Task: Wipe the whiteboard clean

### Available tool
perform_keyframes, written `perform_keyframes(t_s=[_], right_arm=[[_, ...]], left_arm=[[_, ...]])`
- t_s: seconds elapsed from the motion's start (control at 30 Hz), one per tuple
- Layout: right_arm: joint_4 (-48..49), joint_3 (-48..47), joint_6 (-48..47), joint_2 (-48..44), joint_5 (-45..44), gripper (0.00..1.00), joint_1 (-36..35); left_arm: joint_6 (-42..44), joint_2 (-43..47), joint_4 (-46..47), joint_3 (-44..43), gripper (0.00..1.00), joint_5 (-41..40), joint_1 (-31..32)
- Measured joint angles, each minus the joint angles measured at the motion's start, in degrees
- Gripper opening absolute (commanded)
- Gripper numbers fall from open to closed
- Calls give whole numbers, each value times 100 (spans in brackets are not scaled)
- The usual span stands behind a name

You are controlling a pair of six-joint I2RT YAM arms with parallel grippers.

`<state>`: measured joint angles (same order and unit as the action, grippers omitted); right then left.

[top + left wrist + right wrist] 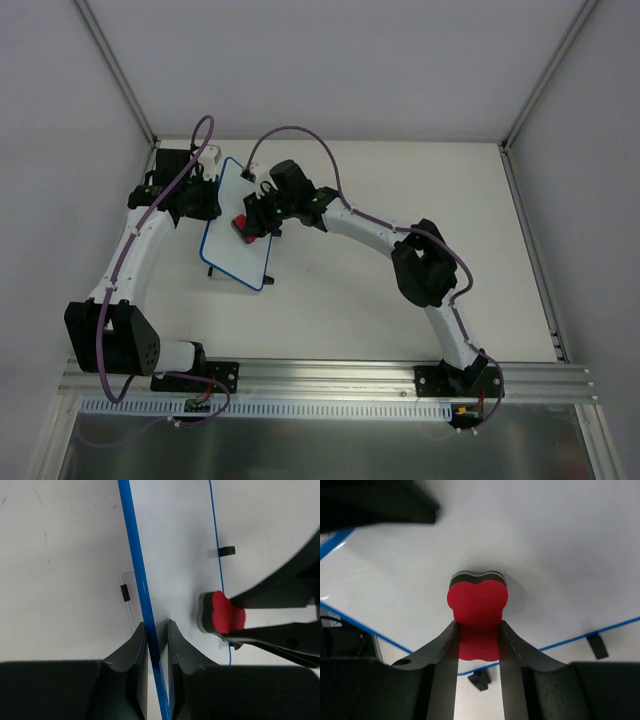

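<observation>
**Operator:** Where is the whiteboard, and what has hold of it?

**Spotter:** Your whiteboard (pixel 232 252) sits on the left part of the table (pixel 400 300), out in front of the left arm. Your left claw (pixel 204 196) is pinched almost shut on its left long edge. In the left wrist view the blue rim runs straight through between the fingers (pixel 135 647). The board is tipped up, not lying flat.

**Operator:** And the right side?

**Spotter:** Your right claw (pixel 477 626) is clamped fully on the narrow waist of the red eraser (pixel 477 597). The eraser's dark pad end looks pressed against the white face, about mid-board.

**Operator:** Which way do I wipe?

**Spotter:** The board's face lies straight ahead of the right claw, just past the eraser, so I'd judge you need a slide across it and no further reach. Its long axis runs from your arm bases toward the far wall, leaning slightly right at the far end. More unwiped length lies along that line than across it. The left arm is the nearer one, but it is busy steadying the rim, so the wiping falls to your right arm.

**Operator:** Any ink left?

**Spotter:** I see none around the eraser in either wrist view, and the top view is too small to say.

**Operator:** Count?

**Spotter:** One whiteboard, one eraser, two claws, at least three black feet (pixel 125 592).
</observation>
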<state>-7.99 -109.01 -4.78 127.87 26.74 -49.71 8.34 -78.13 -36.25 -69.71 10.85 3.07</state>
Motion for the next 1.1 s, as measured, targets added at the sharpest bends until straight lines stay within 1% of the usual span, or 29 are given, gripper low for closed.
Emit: perform_keyframes(t_s=[0.07, 0.17, 0.33, 0.4, 0.6, 0.77, 0.83, 0.93, 1.07, 1.1], right_arm=[[105, 658, 63, -431, 4, 0, -11], [210, 1569, 129, -1108, -155, 0, 166], [361, 3051, 133, -2531, -800, 0, 767], [407, 3727, 131, -3268, -1143, 0, 1005], [442, 5132, 125, -4656, -1906, 0, 1464], [142, 5934, 164, -5149, -2643, 1, 1775], [-35, 6144, 232, -5302, -2953, 3, 1860], [-247, 6288, 334, -5421, -3285, 4, 1958], [-459, 6310, 511, -5414, -3501, 4, 2085], [-483, 6310, 549, -5394, -3523, 4, 2109]], left_arm=[[-2, -20, -11, -13, 0, -9, 0], [-7, -70, -28, -33, 0, -109, 2], [-24, -258, -155, -181, 0, -334, 9], [-17, -382, -225, -295, 0, -448, 26], [120, -855, -457, -717, 0, -673, 33], [330, -1204, -608, -1056, 0, -791, 33], [442, -1316, -638, -1150, 0, -839, 33], [575, -1453, -656, -1246, 0, -896, 33], [649, -1429, -654, -1250, 14, -940, 81], [658, -1410, -645, -1239, 19, -968, 103]])
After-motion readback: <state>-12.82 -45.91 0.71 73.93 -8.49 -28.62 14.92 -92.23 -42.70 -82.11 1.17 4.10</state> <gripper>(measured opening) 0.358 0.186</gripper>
